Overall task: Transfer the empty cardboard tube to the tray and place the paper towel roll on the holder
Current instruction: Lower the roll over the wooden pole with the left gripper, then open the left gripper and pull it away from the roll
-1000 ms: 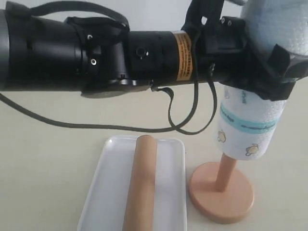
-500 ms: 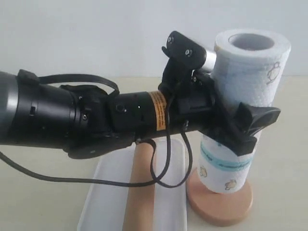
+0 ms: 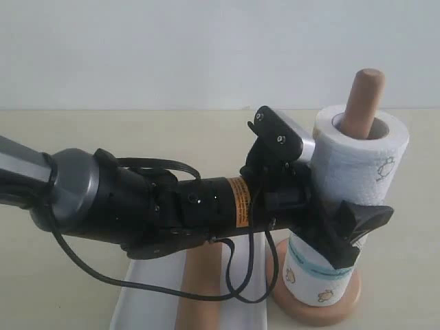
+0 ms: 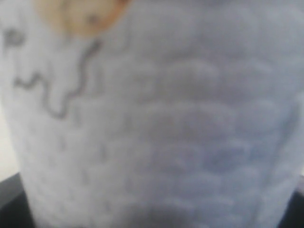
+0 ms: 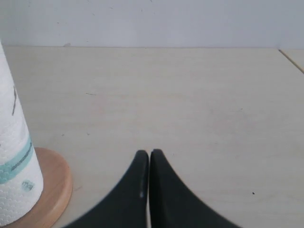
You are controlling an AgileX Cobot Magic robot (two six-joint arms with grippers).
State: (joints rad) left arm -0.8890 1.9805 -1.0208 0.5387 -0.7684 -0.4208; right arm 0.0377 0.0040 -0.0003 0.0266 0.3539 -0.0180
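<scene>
**A:** The paper towel roll is down on the holder, pole poking out, the left gripper clasped round it.

**B:** And the empty cardboard tube lies in the tray, left of it. The right gripper is pinched shut, empty. Only the release remains, I'd say.

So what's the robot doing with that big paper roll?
The left gripper is clamped around the paper towel roll. The roll sits on the holder, with the wooden pole poking out of its top and its bottom down at the round base. The empty cardboard tube lies in the tray beside it. The right gripper is shut and holds nothing. Both jobs look nearly done; the left gripper just hasn't let go yet.
</scene>
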